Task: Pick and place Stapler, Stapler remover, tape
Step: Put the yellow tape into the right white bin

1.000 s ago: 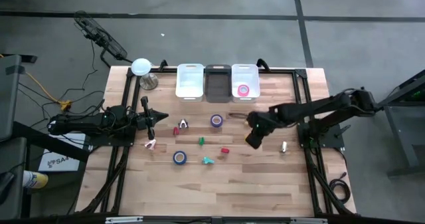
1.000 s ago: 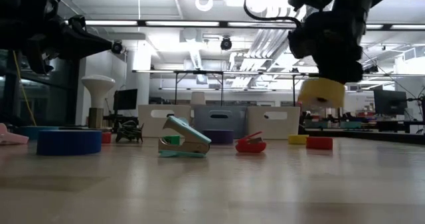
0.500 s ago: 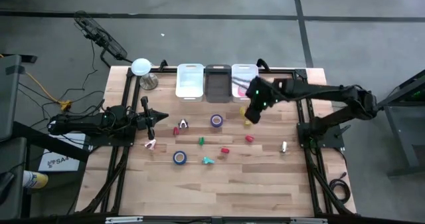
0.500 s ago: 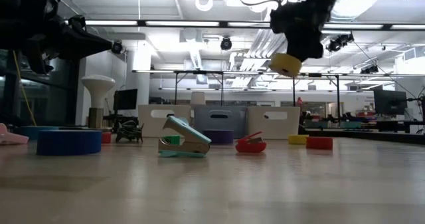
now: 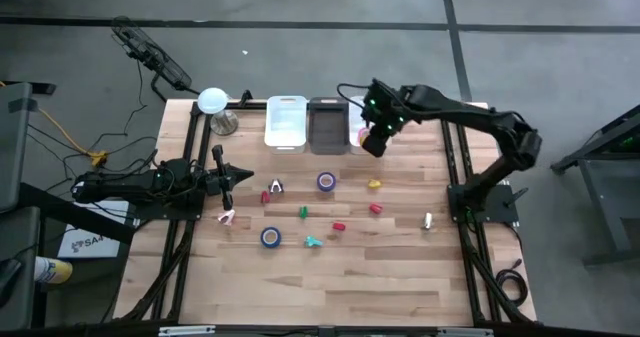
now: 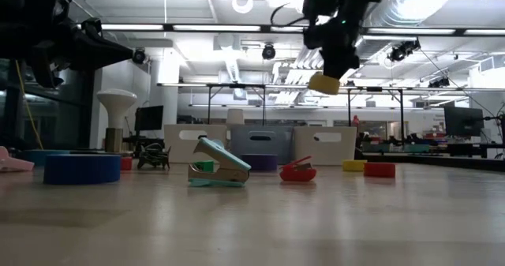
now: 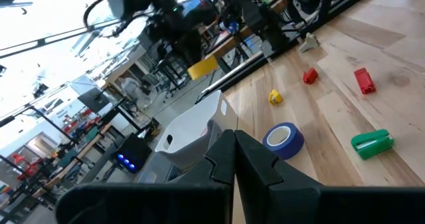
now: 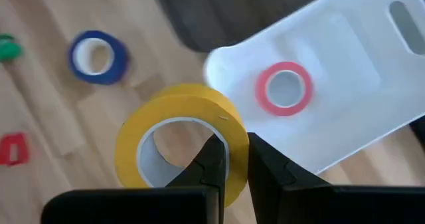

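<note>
Right claw pinched wall of yellow ring-shaped tape roll, held high by white plastic bin, ready to drop beside pink tape roll. Left claw together, waiting at table's left edge.

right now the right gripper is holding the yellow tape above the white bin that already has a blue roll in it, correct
Not quite. The roll already in the white bin is pink, not blue, as the right wrist view shows. The rest stands: the right gripper is shut on the yellow tape, held up in the air by that bin.
</note>
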